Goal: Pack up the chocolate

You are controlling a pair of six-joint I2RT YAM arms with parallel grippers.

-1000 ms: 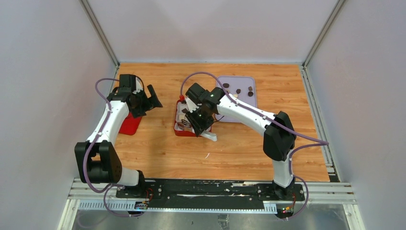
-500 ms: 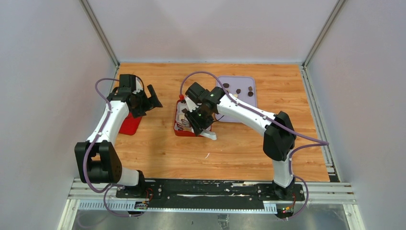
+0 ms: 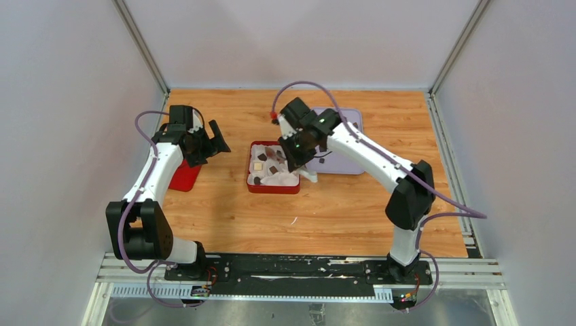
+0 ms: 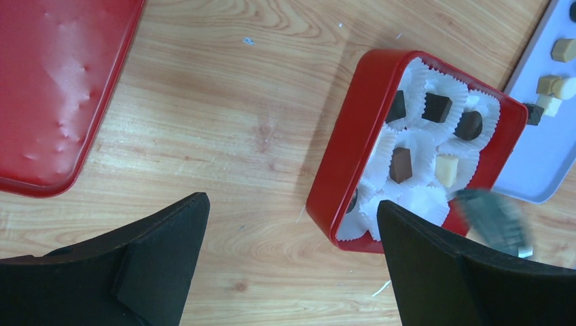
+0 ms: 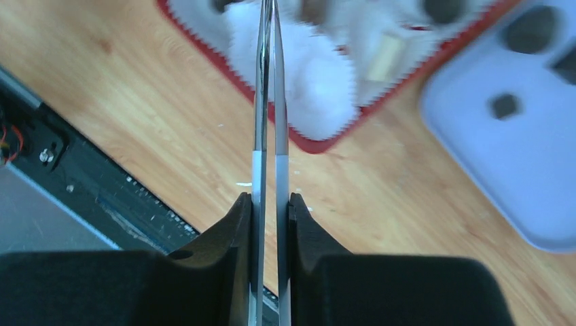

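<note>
The red box (image 3: 273,187) sits mid-table, lined with white paper cups. Several chocolates lie in it: dark (image 4: 437,106), mid brown (image 4: 401,165) and cream (image 4: 446,170) pieces. More chocolates lie on the lavender tray (image 3: 339,161), among them cream ones (image 4: 550,85) and a dark square (image 5: 505,105). My right gripper (image 3: 299,155) is shut on metal tweezers (image 5: 268,102), whose tips are together over the box's right side with no piece seen between them. My left gripper (image 4: 291,204) is open and empty, above bare wood left of the box.
The red lid (image 3: 183,175) lies at the left, partly under my left arm. Walls close in the table at left, back and right. A black rail (image 3: 299,268) runs along the front edge.
My right gripper with the tweezers has moved right and back from over the box toward the tray, uncovering the box's contents. The left arm has not moved.
</note>
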